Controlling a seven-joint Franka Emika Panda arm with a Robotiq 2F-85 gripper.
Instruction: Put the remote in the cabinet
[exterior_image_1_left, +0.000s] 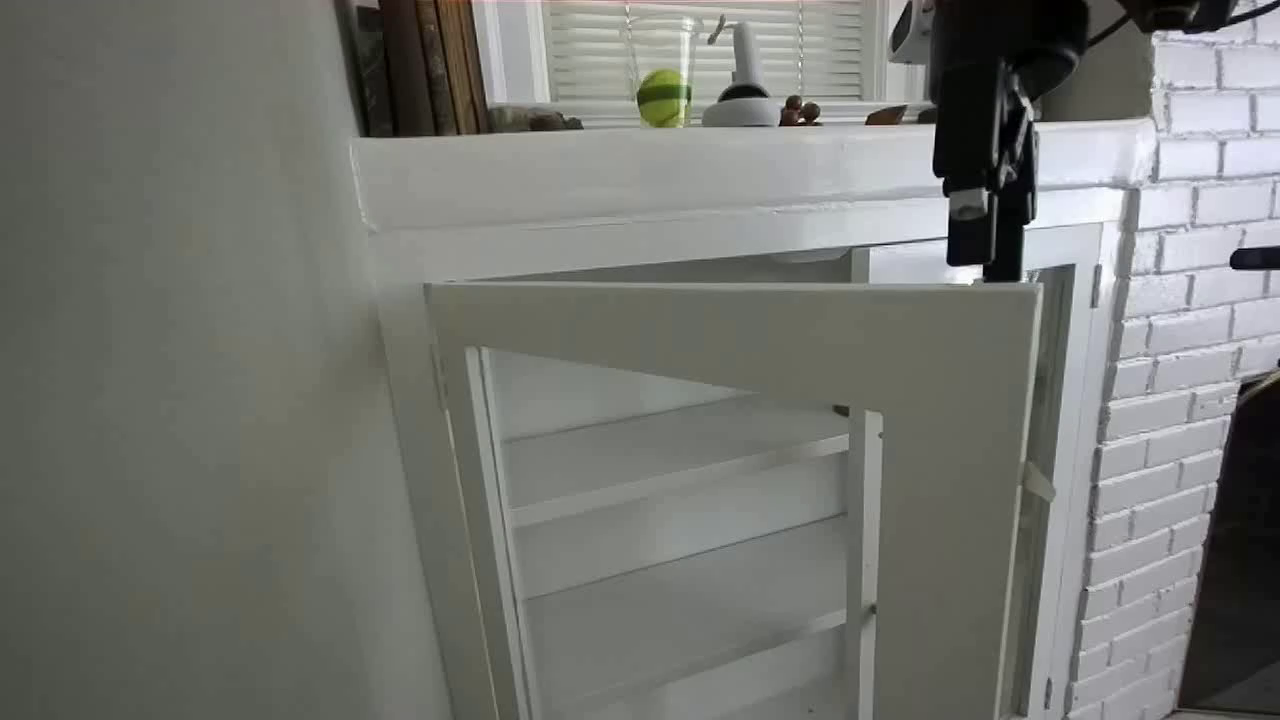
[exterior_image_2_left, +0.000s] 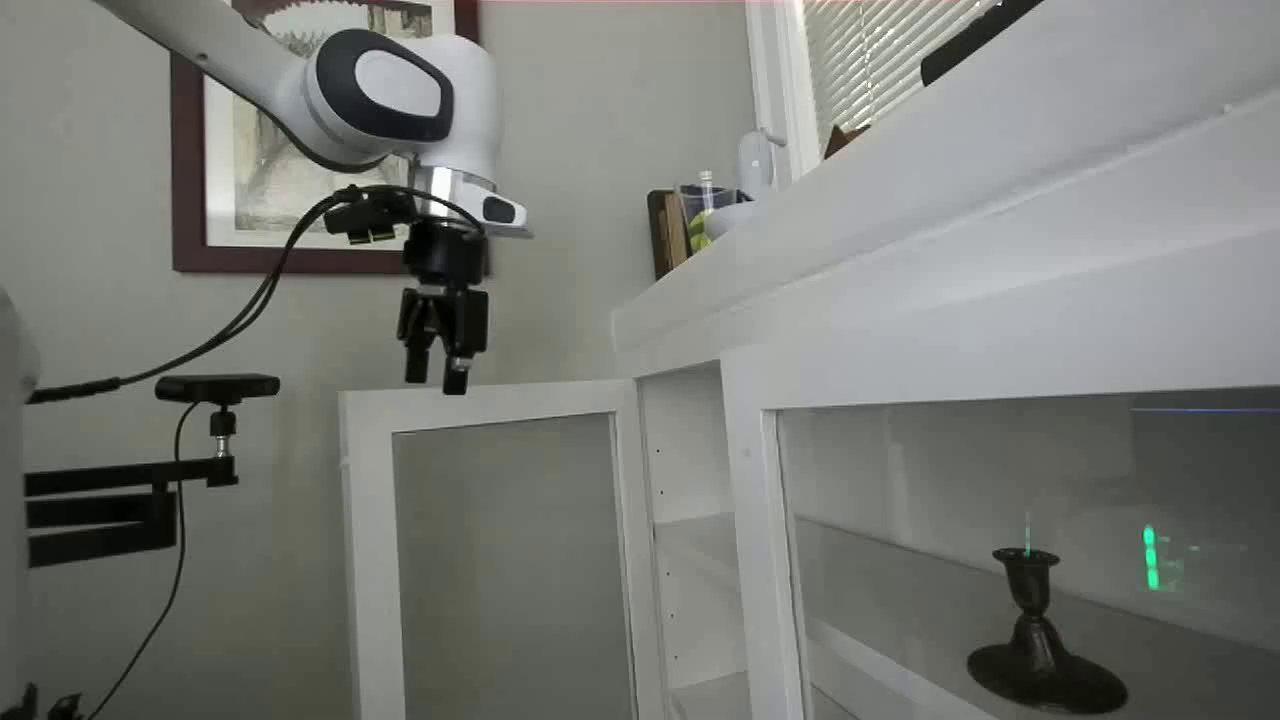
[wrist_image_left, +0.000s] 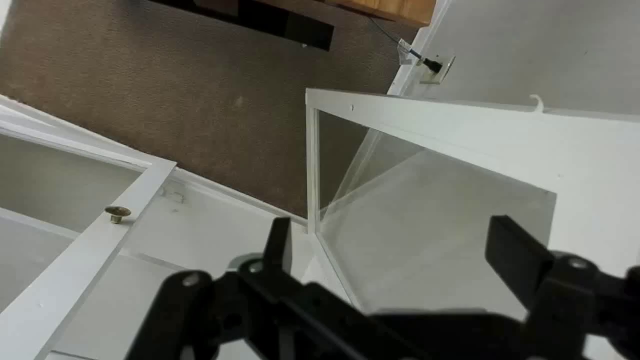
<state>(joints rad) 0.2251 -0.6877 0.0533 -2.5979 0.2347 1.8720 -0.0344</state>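
My jaws stand wide apart around air, near the open door (exterior_image_1_left: 945, 480) of the white cabinet (exterior_image_2_left: 950, 320); whether they touch it I cannot tell. In the wrist view a knob (wrist_image_left: 117, 214) lies left of them. Below them, behind a glass pane (exterior_image_2_left: 920, 460), stands a dark candlestick (exterior_image_2_left: 1040, 640). I cannot make out the remote; a dark sliver (exterior_image_1_left: 841, 410) on the upper shelf (exterior_image_1_left: 670, 445), below my jaws, is too small to name

White arm (exterior_image_2_left: 295, 95), black-ringed oval cap (exterior_image_2_left: 398, 82), silver wrist collar (exterior_image_2_left: 440, 183), black cables (exterior_image_2_left: 262, 292), black two-fingered hand (exterior_image_2_left: 436, 374), grey screws (wrist_image_left: 191, 279)
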